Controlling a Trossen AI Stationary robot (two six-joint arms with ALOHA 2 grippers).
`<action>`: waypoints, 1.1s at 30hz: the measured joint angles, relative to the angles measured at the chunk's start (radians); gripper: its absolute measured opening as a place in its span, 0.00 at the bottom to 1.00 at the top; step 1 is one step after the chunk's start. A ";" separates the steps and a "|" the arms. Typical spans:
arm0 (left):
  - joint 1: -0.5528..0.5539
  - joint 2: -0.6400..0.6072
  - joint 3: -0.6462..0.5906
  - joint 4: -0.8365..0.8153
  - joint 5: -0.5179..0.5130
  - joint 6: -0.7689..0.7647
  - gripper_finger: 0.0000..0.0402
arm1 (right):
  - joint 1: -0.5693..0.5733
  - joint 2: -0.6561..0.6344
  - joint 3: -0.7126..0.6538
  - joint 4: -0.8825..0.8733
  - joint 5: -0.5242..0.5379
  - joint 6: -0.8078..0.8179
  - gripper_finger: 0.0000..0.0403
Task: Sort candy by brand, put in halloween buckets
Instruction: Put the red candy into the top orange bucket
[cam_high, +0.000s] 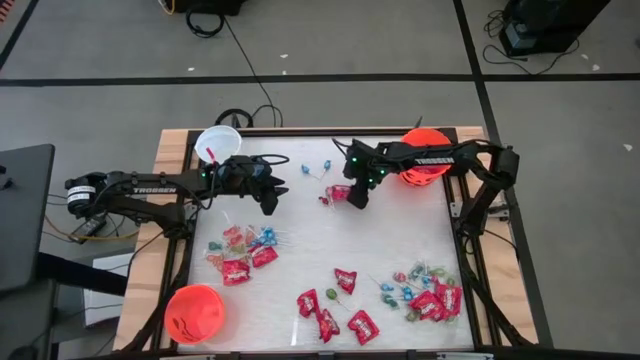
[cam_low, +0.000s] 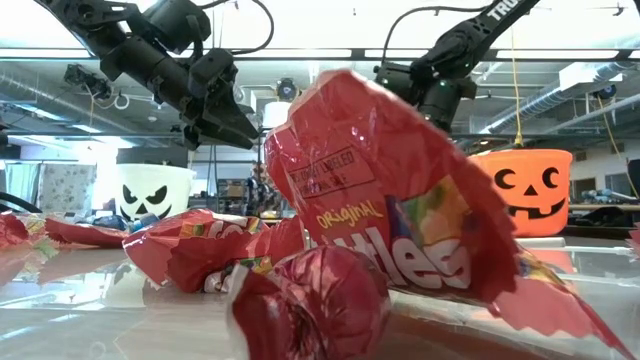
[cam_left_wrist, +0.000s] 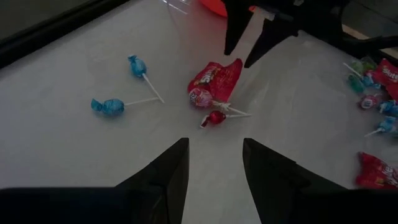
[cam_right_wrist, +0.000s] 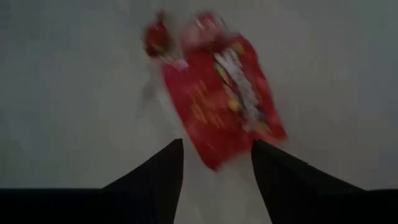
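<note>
Right wrist view: right tool open over red packet on bench.
Packet light, crinkly, slippery; pinch an edge. Left tool open, well left of packet.

Right gripper hung just above the red Skittles packet, fingers spread, nothing held. Left gripper waited well left of that packet, fingers parted, empty.

Glossy crinkled red packet, smooth white table (wood-edged), plastic buckets
</note>
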 joint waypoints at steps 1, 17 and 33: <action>0.000 0.000 0.000 0.000 0.000 0.000 0.39 | -0.001 0.001 0.000 -0.006 0.018 -0.010 0.49; 0.000 0.000 0.000 0.000 -0.001 0.001 0.39 | -0.010 0.009 -0.086 0.136 0.010 -0.003 0.37; 0.000 0.000 0.000 0.001 -0.001 0.002 0.39 | -0.044 -0.025 -0.020 0.054 0.014 -0.003 0.01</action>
